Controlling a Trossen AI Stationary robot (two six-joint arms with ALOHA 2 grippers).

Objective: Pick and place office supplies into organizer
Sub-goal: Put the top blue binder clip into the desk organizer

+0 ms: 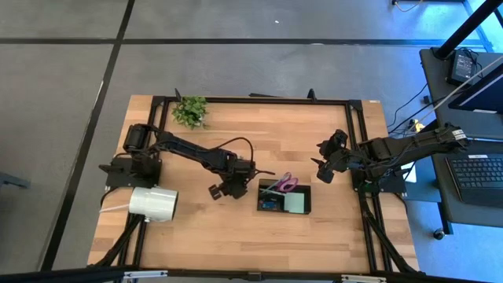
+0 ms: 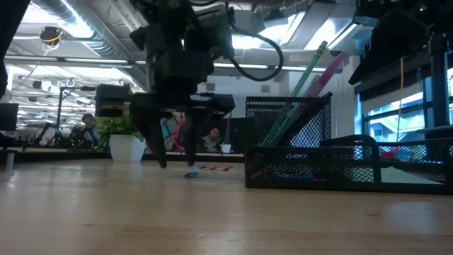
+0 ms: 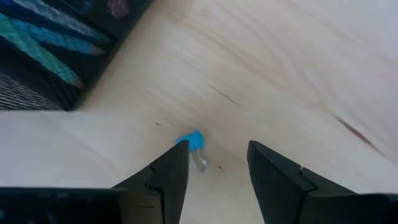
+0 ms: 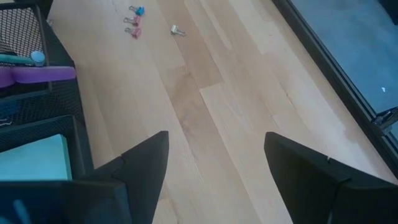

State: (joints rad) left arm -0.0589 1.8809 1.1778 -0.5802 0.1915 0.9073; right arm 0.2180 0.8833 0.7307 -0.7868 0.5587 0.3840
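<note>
Left gripper [image 3: 217,168] open, just left of the organizer [image 1: 284,197]; blue clip [image 3: 191,140] sits at its left fingertip, off-centre. Right gripper [image 4: 214,162] open, farther off.

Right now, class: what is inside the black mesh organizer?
Inside the organizer the high view shows purple-handled scissors and a pale green sticky-note pad. The low view shows pencils standing in its tall cup. The mesh hides whatever lies beneath them.

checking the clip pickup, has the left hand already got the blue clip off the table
No, the blue clip lies on the wooden table just ahead of the left hand, whose open fingers are not closed on it.
</note>
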